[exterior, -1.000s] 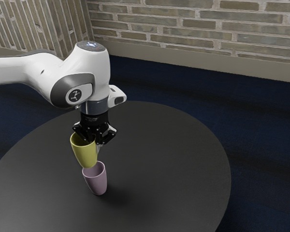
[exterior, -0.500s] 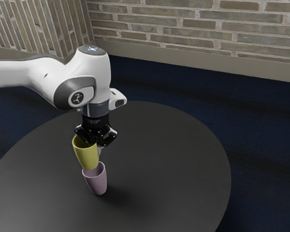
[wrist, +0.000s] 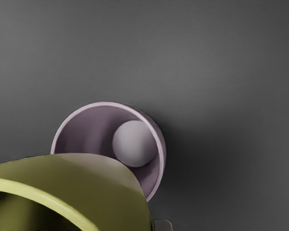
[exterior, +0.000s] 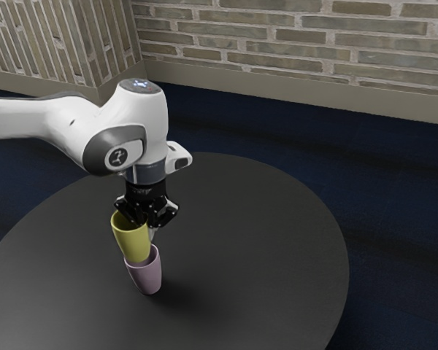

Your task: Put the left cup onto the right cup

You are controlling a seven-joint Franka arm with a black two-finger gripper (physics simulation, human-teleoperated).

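Two cups on screen, and they're meeting right now. The black gripper [exterior: 149, 221] hangs straight down from the white Franka arm [exterior: 95, 131], its fingers pinching the rim of the yellow-green cup [exterior: 130, 239] on the side toward the exterior view's right, one finger inside the wall and one outside. That cup is off the table and tilted, with its open mouth leaning toward the exterior view's left and its narrower base pointing down.

Directly beneath it stands the mauve cup [exterior: 147, 275], upright on the round black table [exterior: 263, 233], toward the near edge on the exterior view's left half. The yellow-green cup's base sits at the mauve cup's mouth and looks to dip just inside the rim; whether the two walls touch, I can't tell from this angle.

From the wrist camera, we look down into the mauve cup [wrist: 82, 134]: round rim, pale flat bottom plainly visible inside. The yellow-green cup [wrist: 72, 187] looms large and blurred just under the hand, its curved wall covering part of the mauve rim. Dark tabletop [wrist: 207, 72] lies all around them.

Behind the table, a brick wall [exterior: 292, 36] rises over dark blue carpet [exterior: 350, 153].
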